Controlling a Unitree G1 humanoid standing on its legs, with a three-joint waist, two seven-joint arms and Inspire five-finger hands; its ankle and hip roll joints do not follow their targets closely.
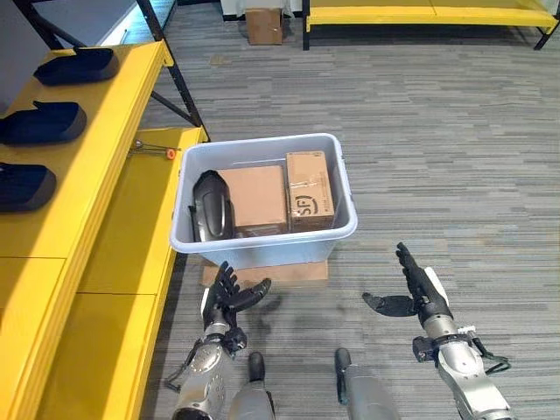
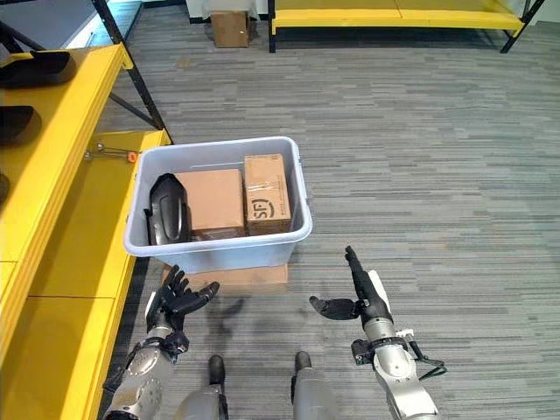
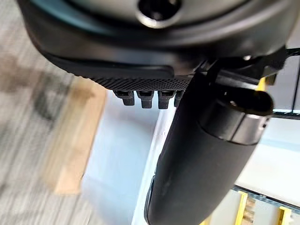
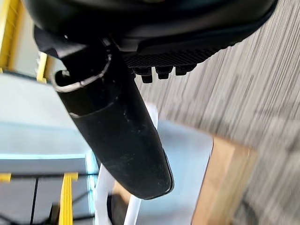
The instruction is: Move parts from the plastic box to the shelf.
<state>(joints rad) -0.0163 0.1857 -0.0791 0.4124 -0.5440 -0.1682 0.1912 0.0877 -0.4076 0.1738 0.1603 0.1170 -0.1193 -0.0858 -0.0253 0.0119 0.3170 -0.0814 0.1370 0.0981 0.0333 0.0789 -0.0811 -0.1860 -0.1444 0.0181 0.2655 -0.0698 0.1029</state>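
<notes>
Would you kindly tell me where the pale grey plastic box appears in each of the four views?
Left eye view: pale grey plastic box at centre, beside the yellow shelf.
Right eye view: centre-left.
Left wrist view: its wall beyond the left hand.
Right wrist view: its wall beyond the right hand.
Shared landmark: brown cardboard sheet under the box.

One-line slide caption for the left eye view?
Both open hands, left hand and right hand, hover before the plastic box holding a black part and cardboard boxes, beside the yellow shelf.
</notes>
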